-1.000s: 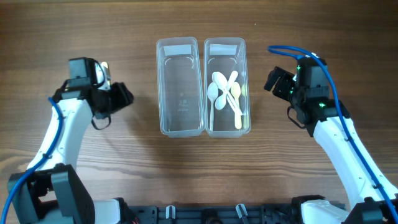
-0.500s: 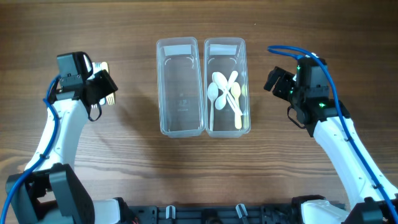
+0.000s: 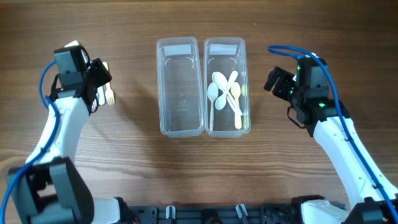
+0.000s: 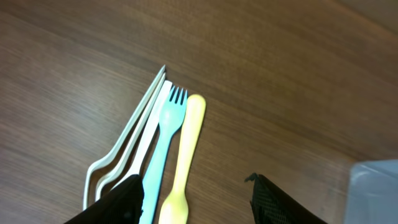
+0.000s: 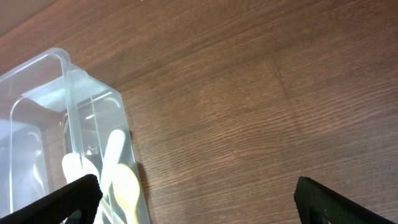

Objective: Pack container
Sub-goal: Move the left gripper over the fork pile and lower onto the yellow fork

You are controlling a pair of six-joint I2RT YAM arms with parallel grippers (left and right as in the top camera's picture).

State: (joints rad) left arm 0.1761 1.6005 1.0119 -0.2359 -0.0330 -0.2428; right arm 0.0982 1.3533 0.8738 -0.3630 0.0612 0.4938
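Two clear tubs are sitting side by side mid-table: the empty container (image 3: 180, 93) on the left and the spoon container (image 3: 246, 74) on the right, which is already holding a small heap of spoons (image 3: 225, 93). So the spoon half is looking done, and I'd say the fork half is just starting.

Over on the left side of the wooden table (image 3: 130, 162), well apart from the tubs, the forks are lying in a tight bunch: a couple of white forks (image 4: 127, 155), a light-blue fork (image 4: 165, 137) and a yellow fork, all touching. The left gripper (image 4: 194, 183) is hanging right above them with its fingers (image 4: 124, 199) about halfway apart and gripping nothing.

The right gripper (image 5: 196, 183) is waiting beside the spoon tub, spread as wide as it goes, also gripping nothing.

Next move, I'm guessing, is dropping onto one handle and pinching it. Since they're packed together, it's probably going to need careful lining up to avoid dragging a neighbour along.
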